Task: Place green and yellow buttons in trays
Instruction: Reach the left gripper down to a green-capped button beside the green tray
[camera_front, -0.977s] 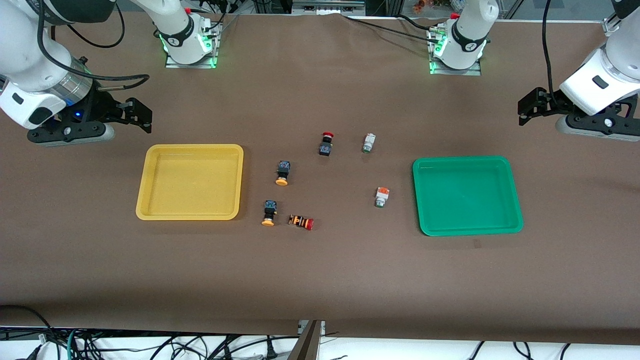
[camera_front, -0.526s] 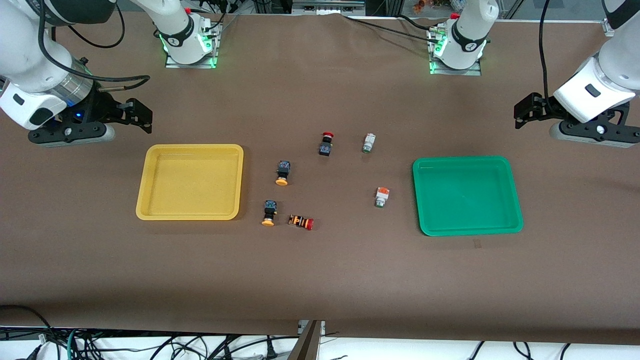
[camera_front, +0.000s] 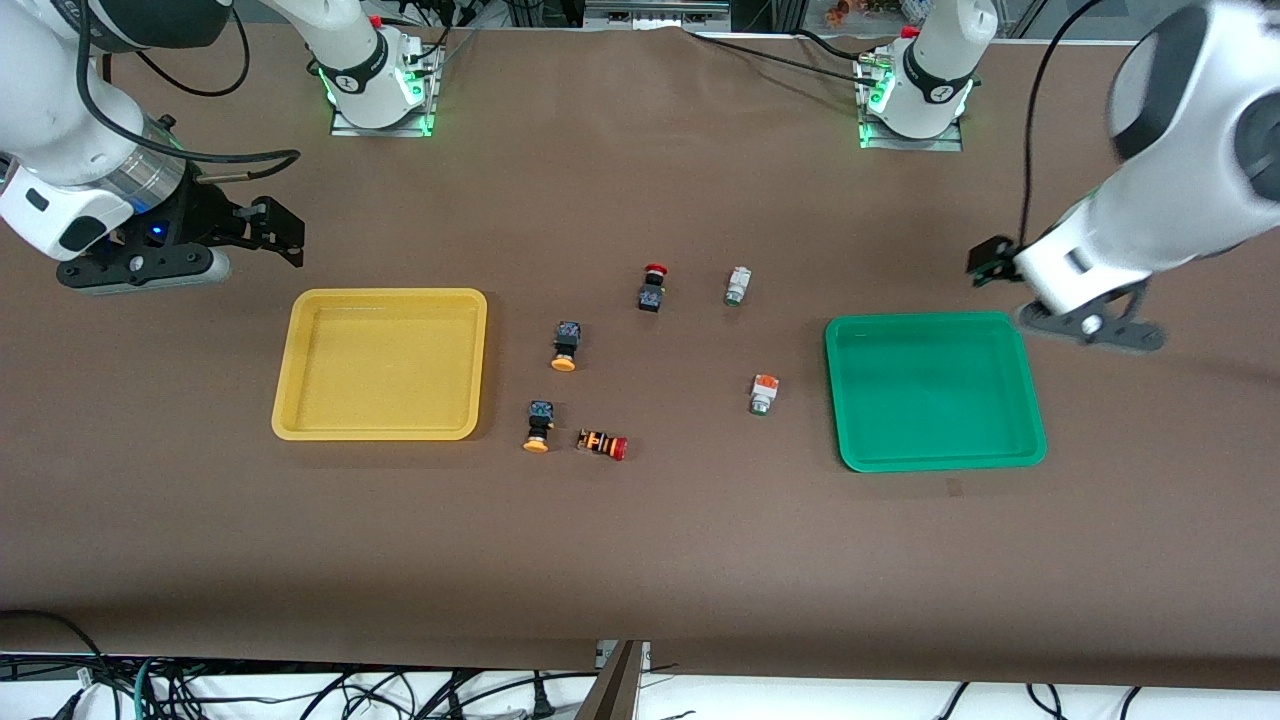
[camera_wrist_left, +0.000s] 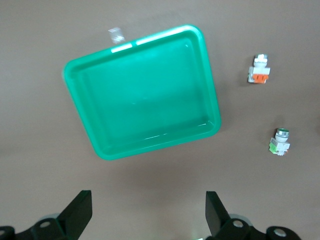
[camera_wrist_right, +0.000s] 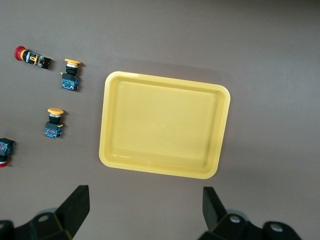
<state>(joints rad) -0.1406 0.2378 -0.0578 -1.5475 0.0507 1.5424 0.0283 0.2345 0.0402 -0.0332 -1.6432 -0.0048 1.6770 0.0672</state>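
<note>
Under both wrist views, left gripper (camera_wrist_left: 145, 215) and right gripper (camera_wrist_right: 145, 210) gape wide.

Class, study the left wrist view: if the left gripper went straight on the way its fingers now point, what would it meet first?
Probably bare table. The open left gripper points down beside the green tray, just off its rim toward the robots' bases. Height is unclear, so the tray's rim could come first. Both green buttons lie well aside.

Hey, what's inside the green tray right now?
Nothing: the green tray shows only its bare floor in the left wrist view, all of it uncovered. Both green-tipped buttons, one plain and one with an orange part, lie on the table beside it.
</note>
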